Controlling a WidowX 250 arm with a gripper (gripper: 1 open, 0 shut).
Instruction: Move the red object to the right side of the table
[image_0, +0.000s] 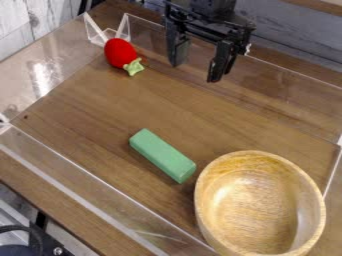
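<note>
Camera view: red object waits by the far left corner

We see the gripper (195, 62) hanging over the table's (254, 115) far edge, fingers spread apart and holding nothing. The red object (120, 53) lies near the far left corner, just left of the gripper, its leafy tip pointing toward the near edge. We read no labels or writing anywhere

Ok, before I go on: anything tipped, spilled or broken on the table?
Nothing stands out. The red object, green block and upright wooden bowl all rest intact on the table; no spills.
</note>
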